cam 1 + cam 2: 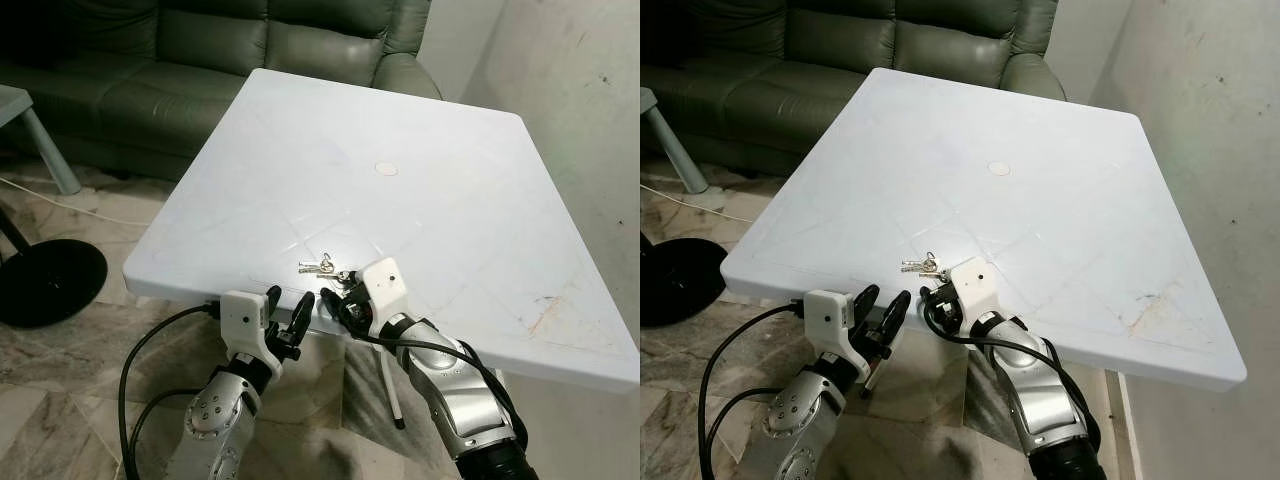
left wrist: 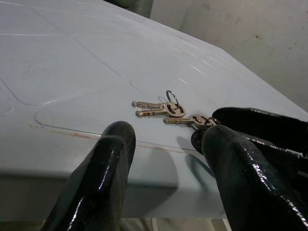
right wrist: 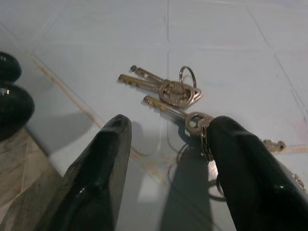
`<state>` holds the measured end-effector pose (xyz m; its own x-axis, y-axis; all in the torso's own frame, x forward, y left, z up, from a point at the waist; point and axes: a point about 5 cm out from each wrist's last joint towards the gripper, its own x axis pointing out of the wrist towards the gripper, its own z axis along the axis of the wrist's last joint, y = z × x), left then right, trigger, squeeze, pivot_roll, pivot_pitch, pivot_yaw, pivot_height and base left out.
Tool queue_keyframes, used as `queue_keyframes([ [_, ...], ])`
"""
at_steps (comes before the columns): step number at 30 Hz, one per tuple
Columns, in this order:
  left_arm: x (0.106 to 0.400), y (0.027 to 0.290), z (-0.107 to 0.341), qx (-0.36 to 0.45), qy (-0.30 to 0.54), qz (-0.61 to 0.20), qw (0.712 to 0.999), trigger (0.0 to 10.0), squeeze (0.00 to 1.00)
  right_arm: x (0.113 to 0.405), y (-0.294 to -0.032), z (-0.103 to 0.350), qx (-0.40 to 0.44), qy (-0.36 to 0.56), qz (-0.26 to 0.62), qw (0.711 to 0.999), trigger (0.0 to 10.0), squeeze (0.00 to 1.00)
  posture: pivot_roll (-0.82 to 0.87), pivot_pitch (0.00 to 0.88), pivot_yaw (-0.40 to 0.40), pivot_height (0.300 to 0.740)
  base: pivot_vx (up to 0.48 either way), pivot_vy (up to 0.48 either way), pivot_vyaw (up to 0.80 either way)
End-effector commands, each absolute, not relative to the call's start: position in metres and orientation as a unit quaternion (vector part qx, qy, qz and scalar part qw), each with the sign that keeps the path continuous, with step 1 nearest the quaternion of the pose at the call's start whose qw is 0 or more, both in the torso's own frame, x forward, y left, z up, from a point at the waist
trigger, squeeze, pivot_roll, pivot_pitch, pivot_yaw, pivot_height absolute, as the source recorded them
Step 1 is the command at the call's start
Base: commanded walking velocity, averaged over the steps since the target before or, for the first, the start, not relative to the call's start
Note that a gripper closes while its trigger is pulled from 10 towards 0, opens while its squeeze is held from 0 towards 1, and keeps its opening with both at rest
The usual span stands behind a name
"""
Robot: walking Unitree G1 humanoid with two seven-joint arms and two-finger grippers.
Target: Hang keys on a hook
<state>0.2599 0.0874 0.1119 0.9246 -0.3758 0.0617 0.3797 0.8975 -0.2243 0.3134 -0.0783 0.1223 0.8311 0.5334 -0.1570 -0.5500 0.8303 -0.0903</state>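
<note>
A small bunch of silver keys on a ring lies flat on the white table, close to its front edge. My right gripper is open at that edge, just short of the keys; the nearest key head lies against one of its fingers. My left gripper is open too, just left of the right one and slightly above the table edge, pointing at the keys. Nothing is held.
A dark green sofa stands behind the table. A black round base and a cable lie on the tiled floor at left, near a pale table leg. A white wall runs along the right.
</note>
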Motion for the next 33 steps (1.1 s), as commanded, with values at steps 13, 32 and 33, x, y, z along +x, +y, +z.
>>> queue_keyframes([
  [13,0.256,0.079,0.116,-0.131,-0.012,-0.196,0.972,10.0,0.0,0.322,-0.081,0.127,-0.088,0.05,0.215,0.971,3.5,0.0,0.23,0.171,-0.14,0.74,0.0,0.0,0.0],
  [32,0.257,0.079,0.117,-0.132,-0.013,-0.195,0.972,10.0,0.0,0.321,-0.085,0.12,-0.111,0.061,0.216,0.968,9.9,0.0,0.22,0.174,-0.14,0.74,0.0,0.0,0.0],
  [33,0.257,0.079,0.117,-0.132,-0.014,-0.195,0.972,10.0,0.0,0.321,-0.085,0.119,-0.113,0.068,0.221,0.966,10.0,0.0,0.22,0.174,-0.141,0.74,0.0,0.0,0.0],
])
